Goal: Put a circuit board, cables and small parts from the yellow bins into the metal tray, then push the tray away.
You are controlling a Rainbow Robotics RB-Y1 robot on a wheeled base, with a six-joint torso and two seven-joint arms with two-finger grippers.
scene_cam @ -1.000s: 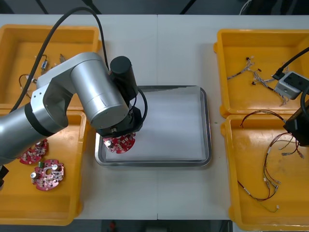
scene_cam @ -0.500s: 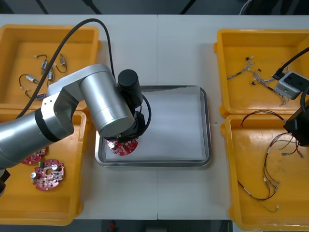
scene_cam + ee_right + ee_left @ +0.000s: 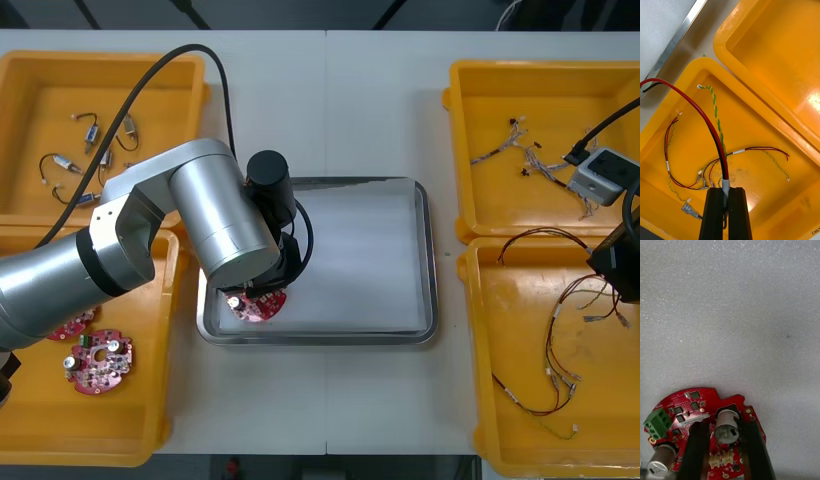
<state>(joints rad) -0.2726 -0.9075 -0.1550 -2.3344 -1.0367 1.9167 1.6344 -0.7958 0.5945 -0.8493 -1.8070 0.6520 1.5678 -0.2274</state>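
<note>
On the light worktop [image 3: 330, 100], I see the board [image 3: 681, 403] in the tray [image 3: 428, 260]'s near left corner, with my left tool [image 3: 723, 425] open over it. My right tool [image 3: 724, 192] hangs over the near right bin [image 3: 763, 157], pinching a cable [image 3: 726, 170].

The silver left arm [image 3: 215, 225] hides most of the round red circuit board [image 3: 255, 306]; the red-and-black cable [image 3: 711, 129] is cut off at its end.

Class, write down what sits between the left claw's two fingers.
In the left wrist view, a silver cylinder on the red circuit board sits between the left claw's fingers. The right claw hangs over a yellow bin, shut on a cable.
</note>
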